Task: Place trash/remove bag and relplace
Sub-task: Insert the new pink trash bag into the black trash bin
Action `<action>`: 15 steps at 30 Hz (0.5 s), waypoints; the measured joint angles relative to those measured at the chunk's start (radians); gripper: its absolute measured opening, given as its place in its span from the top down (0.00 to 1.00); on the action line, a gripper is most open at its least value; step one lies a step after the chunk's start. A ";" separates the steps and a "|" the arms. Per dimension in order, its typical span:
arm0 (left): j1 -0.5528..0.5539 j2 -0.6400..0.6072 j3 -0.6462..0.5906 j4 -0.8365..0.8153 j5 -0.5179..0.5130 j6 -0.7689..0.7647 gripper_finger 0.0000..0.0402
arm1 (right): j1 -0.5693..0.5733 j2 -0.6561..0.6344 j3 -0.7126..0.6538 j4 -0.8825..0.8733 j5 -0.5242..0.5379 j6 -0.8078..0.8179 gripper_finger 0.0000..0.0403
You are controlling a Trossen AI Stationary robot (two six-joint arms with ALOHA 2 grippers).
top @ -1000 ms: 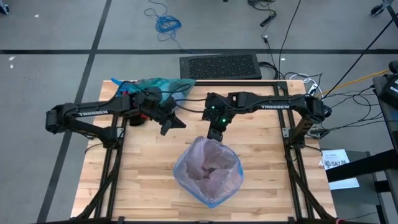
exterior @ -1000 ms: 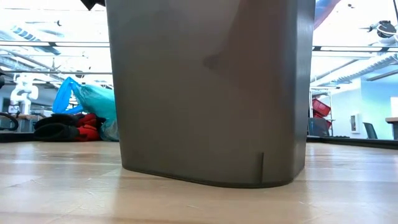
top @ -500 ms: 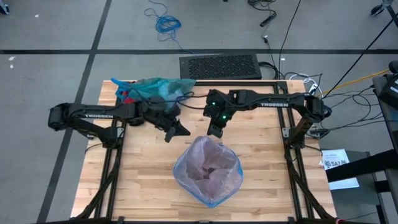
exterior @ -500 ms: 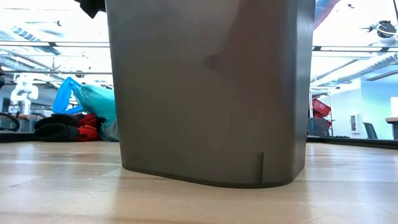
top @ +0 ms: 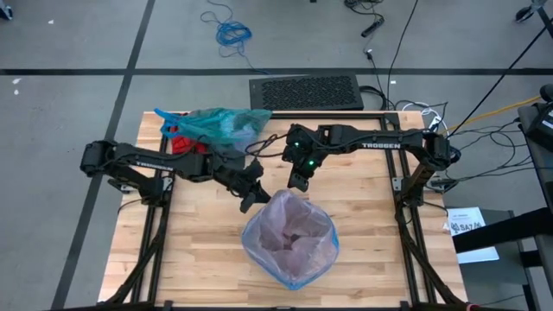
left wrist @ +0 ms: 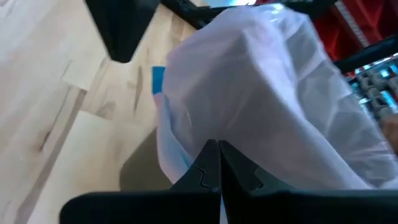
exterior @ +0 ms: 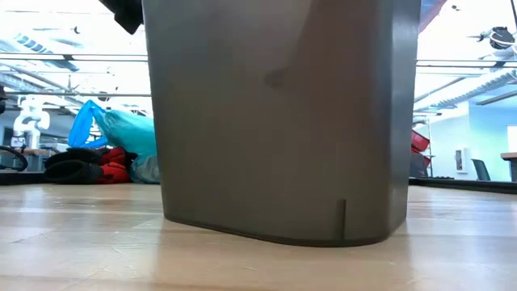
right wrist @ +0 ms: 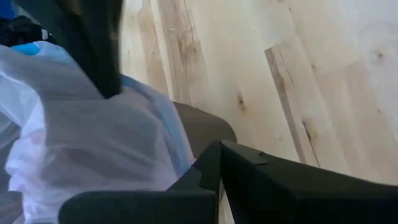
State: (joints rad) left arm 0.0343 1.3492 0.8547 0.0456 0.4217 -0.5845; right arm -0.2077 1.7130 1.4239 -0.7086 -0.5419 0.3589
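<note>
I have both hands closed and empty at the far rim of the bin [top: 289, 238], which stands mid-surface lined with the pale pink bag [top: 288, 231]. The left hand [top: 251, 199] sits at the rim's far-left corner, the right hand [top: 297, 180] just beyond the far edge. My read: I'm about to take hold of the liner's rim, so the next move calls for parting the fingers and pinching loose plastic — not the bin wall. The teal-green bag [top: 220, 125] lies bunched at the surface's [top: 199, 250] far-left corner, well apart. There is open wood all round the bin; the hands crowd each other — little margin between them.
</note>
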 joint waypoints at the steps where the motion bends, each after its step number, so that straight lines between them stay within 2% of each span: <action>1: -0.005 0.009 0.000 0.001 -0.009 0.009 1.00 | 0.000 0.000 0.000 0.000 0.000 0.003 1.00; 7: -0.014 0.062 0.000 -0.008 -0.032 0.015 1.00 | 0.000 -0.011 0.000 -0.002 0.000 0.020 1.00; 11: -0.014 -0.029 0.002 -0.040 -0.039 -0.008 1.00 | 0.000 -0.037 0.000 -0.003 0.026 0.021 1.00; 15: -0.015 -0.138 0.001 -0.251 -0.106 -0.065 1.00 | 0.000 -0.067 0.002 -0.005 0.048 0.022 1.00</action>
State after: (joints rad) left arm 0.0191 1.2112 0.8561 -0.2049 0.3157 -0.6494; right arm -0.2081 1.6464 1.4258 -0.7139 -0.4935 0.3805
